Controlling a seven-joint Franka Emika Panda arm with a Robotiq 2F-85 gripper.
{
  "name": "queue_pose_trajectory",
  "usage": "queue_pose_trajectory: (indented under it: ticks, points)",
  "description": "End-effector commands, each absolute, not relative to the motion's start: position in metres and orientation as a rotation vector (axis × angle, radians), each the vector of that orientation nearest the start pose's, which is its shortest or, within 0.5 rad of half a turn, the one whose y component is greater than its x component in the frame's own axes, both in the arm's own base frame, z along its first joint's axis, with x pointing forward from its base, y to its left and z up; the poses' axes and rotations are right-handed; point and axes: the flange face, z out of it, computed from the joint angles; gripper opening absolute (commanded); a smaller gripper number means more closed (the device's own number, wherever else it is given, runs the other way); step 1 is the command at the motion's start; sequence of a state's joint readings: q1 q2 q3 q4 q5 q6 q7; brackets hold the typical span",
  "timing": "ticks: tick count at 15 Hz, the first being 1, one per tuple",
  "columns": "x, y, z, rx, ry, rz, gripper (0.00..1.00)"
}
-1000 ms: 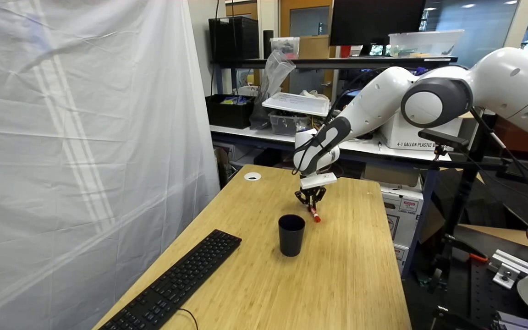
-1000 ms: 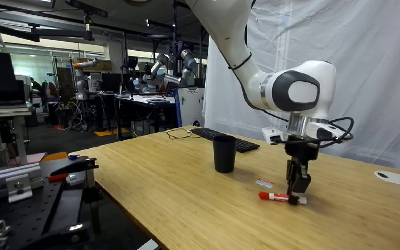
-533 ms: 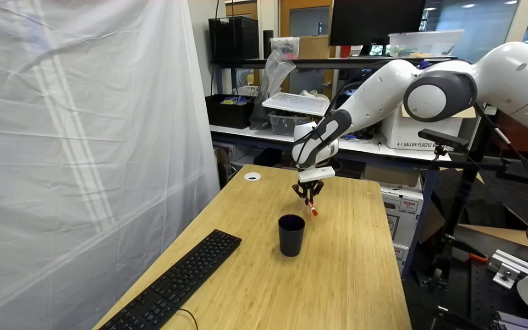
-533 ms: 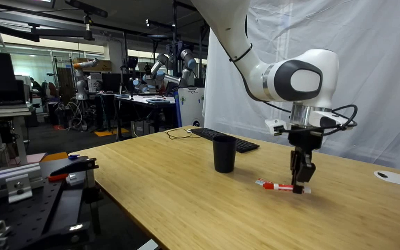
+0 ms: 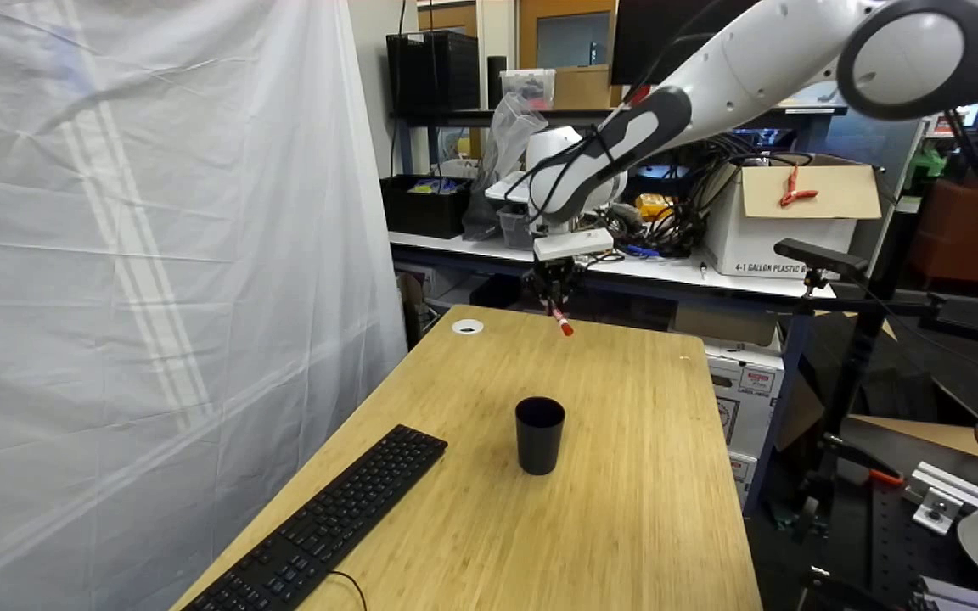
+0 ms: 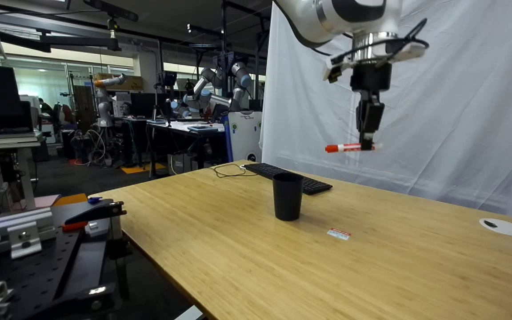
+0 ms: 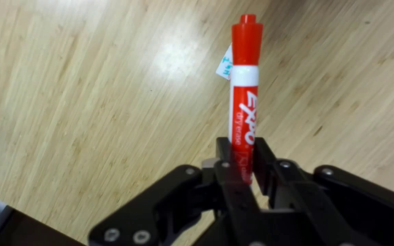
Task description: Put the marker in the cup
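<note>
We've got the fingers clamped on the marker, roughly level above the table — we'd center it over the cup, then tip one end down before letting go.

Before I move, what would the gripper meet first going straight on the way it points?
Most likely the table, since the gripper points down with the marker in its grip. The cup looks off to one side, though depth is hard to judge.

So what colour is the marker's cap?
The marker's cap is red; it shows best in the wrist view.
</note>
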State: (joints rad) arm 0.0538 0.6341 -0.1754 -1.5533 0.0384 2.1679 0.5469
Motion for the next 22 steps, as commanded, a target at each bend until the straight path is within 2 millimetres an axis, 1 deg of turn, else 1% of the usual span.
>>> queue_pose_trajectory:
  ticks: [1,2,4,6,8,10,12,14,16,17,19,20,22]
  points:
    - [0.661,-0.023,0.332,-3.123,1.125,-0.061,0.05]
    - [0.653,-0.005,0.347,-3.142,1.134,-0.078,0.05]
    - [0.638,0.024,0.366,-3.216,1.195,-0.176,0.05]
    - [0.624,0.045,0.378,-3.297,1.221,-0.267,0.05]
    - [0.618,0.058,0.382,-3.360,1.252,-0.312,0.05]
    - [0.624,0.071,0.384,-3.401,1.288,-0.343,0.05]
    - [0.638,0.089,0.389,-3.414,1.330,-0.387,0.05]
    - [0.660,0.112,0.388,-3.431,1.335,-0.419,0.05]
    - [0.680,0.130,0.382,-3.458,1.325,-0.427,0.05]
    - [0.691,0.136,0.376,-3.476,1.324,-0.448,0.05]
    - [0.705,0.141,0.363,-3.500,1.344,-0.440,0.05]
    - [0.709,0.141,0.355,-3.501,1.371,-0.427,0.05]
    - [0.715,0.133,0.335,-3.501,1.439,-0.388,0.05]
